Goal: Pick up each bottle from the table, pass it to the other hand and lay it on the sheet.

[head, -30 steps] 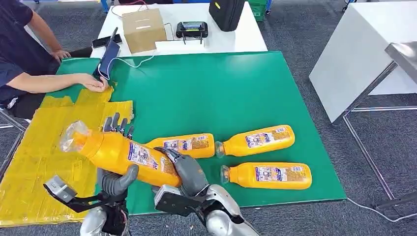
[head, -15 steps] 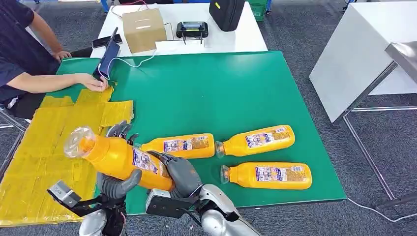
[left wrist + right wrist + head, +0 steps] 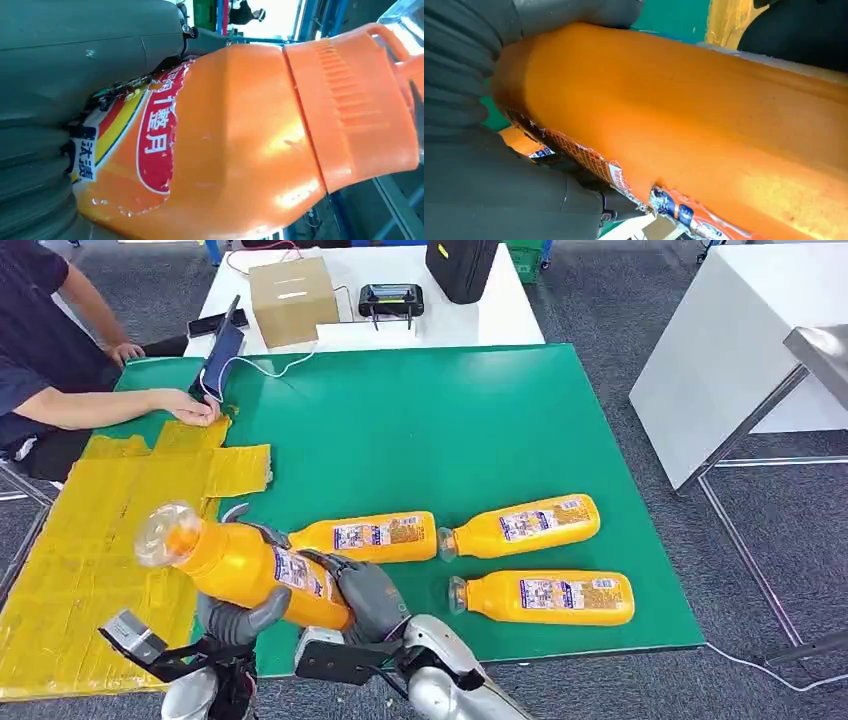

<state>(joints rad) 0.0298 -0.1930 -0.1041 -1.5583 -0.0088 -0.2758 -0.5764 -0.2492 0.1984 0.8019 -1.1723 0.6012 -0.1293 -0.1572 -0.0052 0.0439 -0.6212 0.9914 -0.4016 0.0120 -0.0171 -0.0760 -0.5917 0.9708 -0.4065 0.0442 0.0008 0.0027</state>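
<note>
An orange juice bottle (image 3: 250, 565) with a clear cap is in the air over the front left of the green table (image 3: 420, 430), its cap end pointing toward the yellow sheet (image 3: 90, 540). My left hand (image 3: 243, 613) wraps around its middle, thumb in front and fingers behind. My right hand (image 3: 368, 592) grips its base end. Up close, the bottle (image 3: 235, 140) lies against my left hand (image 3: 75, 55), and its body (image 3: 704, 130) sits in my right hand (image 3: 479, 165). Three more bottles lie on the table, at centre (image 3: 370, 536), right (image 3: 525, 523) and front right (image 3: 545, 597).
A person sits at the far left with one hand (image 3: 190, 406) resting on the sheet's far corner. A cardboard box (image 3: 292, 298), a black device (image 3: 390, 298) and a black bag (image 3: 460, 265) stand on the white table behind. A white bench (image 3: 720, 350) stands to the right.
My left hand's fingers, spread behind the bottle a second ago, have curled around it. The bottle has sunk slightly and shifted a little toward me. The right hand keeps its hold.
</note>
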